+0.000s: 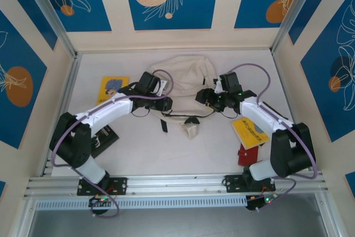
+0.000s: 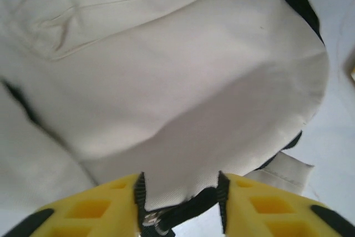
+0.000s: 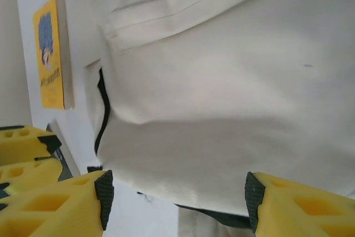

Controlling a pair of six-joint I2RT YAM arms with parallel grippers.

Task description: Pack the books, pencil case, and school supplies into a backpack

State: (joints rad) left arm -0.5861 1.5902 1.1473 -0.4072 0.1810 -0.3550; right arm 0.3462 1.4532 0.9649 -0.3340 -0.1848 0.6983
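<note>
Left fingers (image 2: 94, 212), right fingers (image 3: 50, 206) spread at backpack (image 1: 183, 73) near edge; rim to be pinched evenly, opened for books (image 1: 113, 88).

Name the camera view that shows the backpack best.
Top external: most of the backpack lies in view on the table, straps included. Both wrist views give close-ups of its cream fabric and dark trim, without its outline.

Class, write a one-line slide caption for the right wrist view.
Right claw open, fingers flanking an edge of the cream backpack; a yellow book lies beyond.
</note>
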